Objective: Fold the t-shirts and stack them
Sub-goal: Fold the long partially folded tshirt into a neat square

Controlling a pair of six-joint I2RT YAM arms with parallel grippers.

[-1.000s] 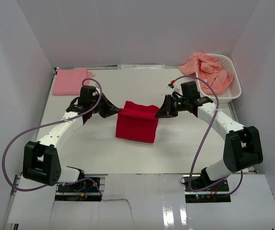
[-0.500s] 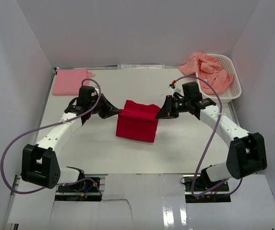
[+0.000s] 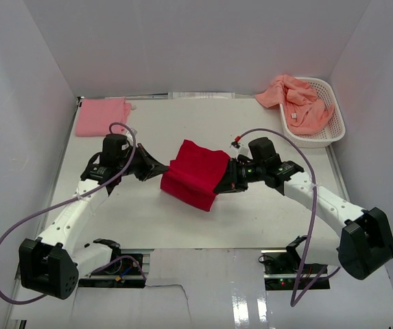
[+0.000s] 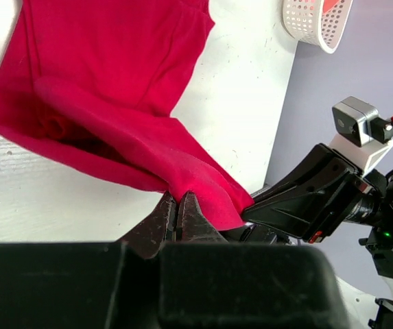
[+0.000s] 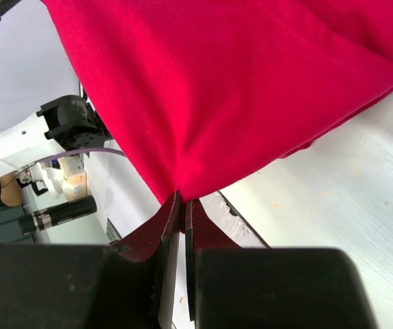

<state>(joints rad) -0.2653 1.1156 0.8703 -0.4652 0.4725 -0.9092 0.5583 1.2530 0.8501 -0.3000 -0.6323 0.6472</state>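
Observation:
A bright red t-shirt [image 3: 195, 173], partly folded, hangs between my two grippers over the middle of the table, with its far part trailing on the surface. My left gripper [image 3: 163, 168] is shut on its left corner, and the left wrist view shows the red cloth [image 4: 114, 89] pinched at the fingertips [image 4: 179, 200]. My right gripper [image 3: 222, 184] is shut on the right corner, the cloth [image 5: 237, 89] bunching into its tips [image 5: 182, 199]. A light pink t-shirt [image 3: 101, 116] lies folded at the back left. Salmon-orange t-shirts [image 3: 295, 99] spill from the basket.
A white latticed basket [image 3: 335, 116] stands at the back right, its rim also in the left wrist view [image 4: 316, 24]. White walls enclose the table on three sides. The table's near edge [image 3: 203, 250] runs just in front of the arms.
Both arms have drawn back toward the near edge with the red shirt pinched. The shirt has slid nearer and turned at an angle. Both grippers stayed shut.

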